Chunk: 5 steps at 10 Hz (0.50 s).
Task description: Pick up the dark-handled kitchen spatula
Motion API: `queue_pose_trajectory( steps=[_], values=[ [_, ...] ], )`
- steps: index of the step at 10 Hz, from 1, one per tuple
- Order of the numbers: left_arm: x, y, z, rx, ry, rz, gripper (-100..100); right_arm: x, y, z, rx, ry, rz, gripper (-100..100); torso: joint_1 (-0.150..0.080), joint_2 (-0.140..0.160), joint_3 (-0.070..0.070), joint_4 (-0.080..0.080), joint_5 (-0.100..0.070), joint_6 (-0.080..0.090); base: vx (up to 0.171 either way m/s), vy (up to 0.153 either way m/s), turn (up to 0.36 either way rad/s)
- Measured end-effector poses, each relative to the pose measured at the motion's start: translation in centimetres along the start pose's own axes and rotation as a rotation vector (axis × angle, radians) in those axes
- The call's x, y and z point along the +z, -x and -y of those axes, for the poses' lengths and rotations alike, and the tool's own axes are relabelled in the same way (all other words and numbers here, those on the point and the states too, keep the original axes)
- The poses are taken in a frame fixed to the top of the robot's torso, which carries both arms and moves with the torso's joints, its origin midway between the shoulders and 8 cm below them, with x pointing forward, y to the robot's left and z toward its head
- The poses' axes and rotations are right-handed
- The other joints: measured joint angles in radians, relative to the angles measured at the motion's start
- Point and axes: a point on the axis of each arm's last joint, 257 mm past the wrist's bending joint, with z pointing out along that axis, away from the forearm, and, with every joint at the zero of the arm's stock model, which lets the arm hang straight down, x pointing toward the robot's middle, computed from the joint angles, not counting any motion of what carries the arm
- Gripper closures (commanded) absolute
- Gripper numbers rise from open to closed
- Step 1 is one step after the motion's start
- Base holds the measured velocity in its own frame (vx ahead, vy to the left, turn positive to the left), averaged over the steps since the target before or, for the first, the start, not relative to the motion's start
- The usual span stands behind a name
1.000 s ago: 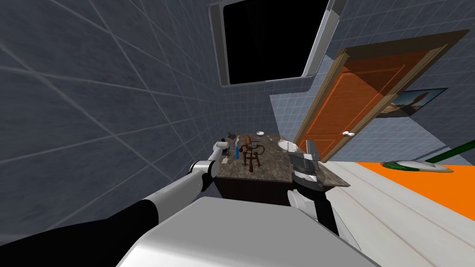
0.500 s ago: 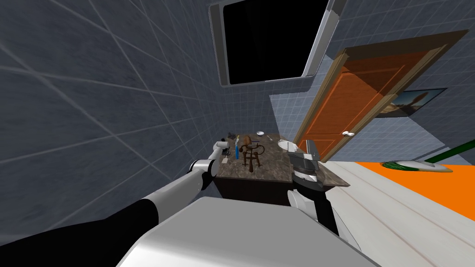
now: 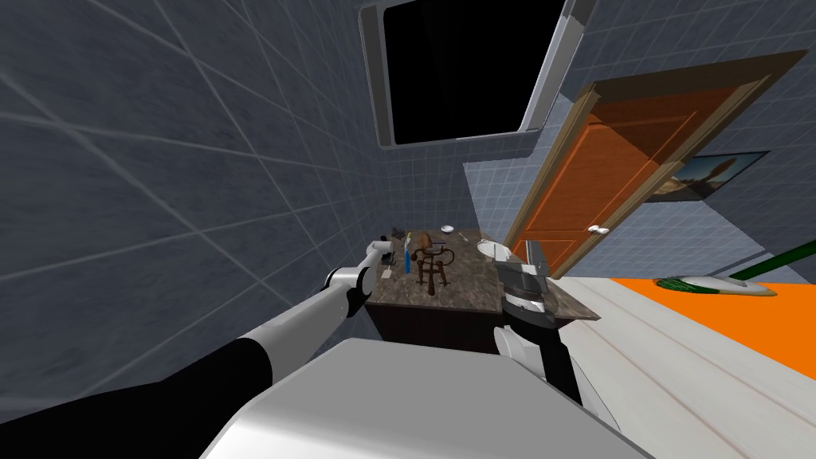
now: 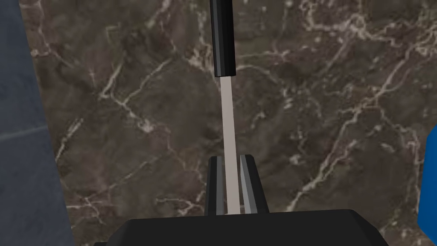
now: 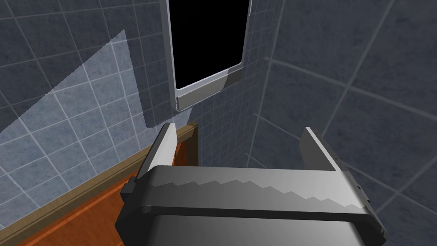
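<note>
White bowl (image 3: 448, 229) at the far edge of the brown marble counter (image 4: 128, 106), contents too small to see. Left gripper (image 4: 230, 159) at the counter's far left, clenched on the spatula (image 4: 228, 124), pinching its thin pale grey shaft from both sides, black handle (image 4: 222, 38) pointing away. Lifted or resting on the stone: cannot tell. Right gripper (image 5: 241, 136) raised by the right end, fingers spread.

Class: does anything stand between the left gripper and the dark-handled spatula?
Nothing visible does. The left gripper is shut on the pale grey shank of the black-handled spatula, over the brown marbled countertop.
</note>
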Motion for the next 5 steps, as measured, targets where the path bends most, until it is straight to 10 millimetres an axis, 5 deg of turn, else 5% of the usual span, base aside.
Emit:
queue_pose_trajectory(
  steps=[4,5],
  values=[
    [-0.75,-0.97,-0.05,0.002,0.002,-0.002,100,0.00,0.00,0.00,0.000,0.000,0.000,0,0.000,0.001,0.001,0.000,0.000,0.000,-0.026,-0.006,0.011],
    [-0.80,-1.07,-0.05,0.002,0.003,-0.005,0,0.00,0.00,0.00,0.000,0.000,0.000,0,0.000,0.000,0.000,0.000,0.000,0.000,0.000,0.000,0.000]
  ],
)
